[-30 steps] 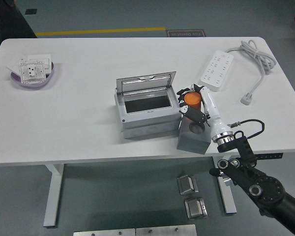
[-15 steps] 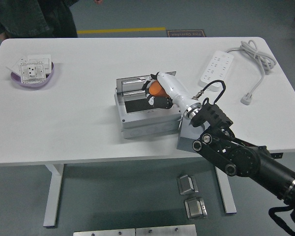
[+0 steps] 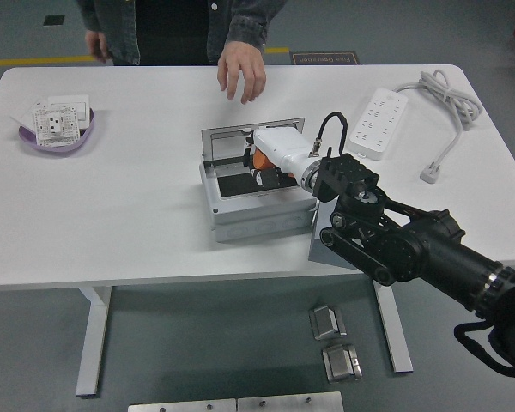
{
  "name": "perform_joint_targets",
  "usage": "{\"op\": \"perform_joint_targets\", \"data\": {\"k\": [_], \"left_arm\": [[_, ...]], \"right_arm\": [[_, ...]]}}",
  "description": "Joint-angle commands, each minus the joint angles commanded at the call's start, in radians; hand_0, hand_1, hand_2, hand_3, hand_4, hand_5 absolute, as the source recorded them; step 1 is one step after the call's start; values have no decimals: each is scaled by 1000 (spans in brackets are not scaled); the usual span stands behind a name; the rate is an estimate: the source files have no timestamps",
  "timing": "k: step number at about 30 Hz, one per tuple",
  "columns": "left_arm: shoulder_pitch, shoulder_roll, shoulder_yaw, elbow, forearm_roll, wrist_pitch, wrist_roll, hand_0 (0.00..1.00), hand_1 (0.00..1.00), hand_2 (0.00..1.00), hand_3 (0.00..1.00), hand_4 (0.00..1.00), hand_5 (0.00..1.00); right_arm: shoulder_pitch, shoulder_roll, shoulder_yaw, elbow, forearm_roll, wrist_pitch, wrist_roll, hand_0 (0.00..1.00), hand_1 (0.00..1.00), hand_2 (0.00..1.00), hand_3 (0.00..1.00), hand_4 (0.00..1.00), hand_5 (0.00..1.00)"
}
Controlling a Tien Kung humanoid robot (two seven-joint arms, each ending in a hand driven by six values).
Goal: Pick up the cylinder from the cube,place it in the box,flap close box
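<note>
My right hand (image 3: 259, 165), white with black fingers, is shut on the orange cylinder (image 3: 261, 161) and holds it over the open grey box (image 3: 253, 202), just above its dark inside. The box lid (image 3: 240, 136) stands upright at the back. The grey metal cube (image 3: 324, 243) sits at the box's right, mostly hidden behind my black right arm (image 3: 395, 240). My left arm is out of view.
A person stands at the far side, one hand (image 3: 243, 73) hanging over the table behind the box. A purple bowl (image 3: 56, 129) with white socket plates sits far left. A white power strip (image 3: 378, 120) with its cable (image 3: 442, 103) lies at the right.
My right hand carried the cylinder left from above the cube to over the open box. The person stepped into view and reached a hand over the table.
</note>
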Motion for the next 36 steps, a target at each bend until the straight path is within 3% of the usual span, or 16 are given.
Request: {"op": "perform_joint_targets", "data": {"k": [3, 4, 13, 19, 23, 28, 33, 34, 36], "left_arm": [[0, -1, 6, 0, -3, 0, 1, 722, 753, 764, 813, 624, 90], [-1, -2, 8, 0, -3, 0, 2, 724, 753, 761, 812, 622, 90], [-11, -4, 30, 0, -18, 0, 5, 722, 753, 760, 812, 622, 90], [-13, -4, 54, 0, -38, 2, 0, 722, 753, 755, 811, 615, 91], [-8, -9, 65, 0, -48, 2, -3, 722, 752, 746, 805, 590, 87], [3, -18, 47, 0, -34, 1, -2, 721, 750, 746, 798, 581, 89], [11, -22, 21, 0, -10, -1, 0, 721, 750, 746, 798, 581, 89], [11, -23, 20, 0, -9, -1, 1, 720, 750, 746, 788, 571, 89], [12, -23, 22, 0, -12, -1, 1, 720, 750, 746, 788, 571, 89]], "right_arm": [[7, 5, -18, 2, -10, 6, -10, 576, 599, 668, 693, 355, 25], [9, 7, -24, 3, -11, 6, -11, 788, 729, 756, 868, 746, 184], [26, 33, -55, 15, -18, 0, -2, 795, 720, 745, 871, 753, 188], [24, 26, -67, 31, -4, -12, 5, 792, 718, 740, 870, 743, 174], [12, -12, -67, 84, 52, -27, 6, 795, 717, 735, 871, 789, 185], [7, -99, -55, 187, 163, -35, 11, 787, 702, 726, 857, 767, 183], [36, -183, -28, 303, 275, 3, -21, 787, 702, 726, 857, 767, 183], [44, -194, -21, 322, 292, 12, -27, 742, 653, 684, 794, 768, 212], [62, -212, -6, 359, 315, 28, -39, 742, 653, 684, 794, 768, 212]]}}
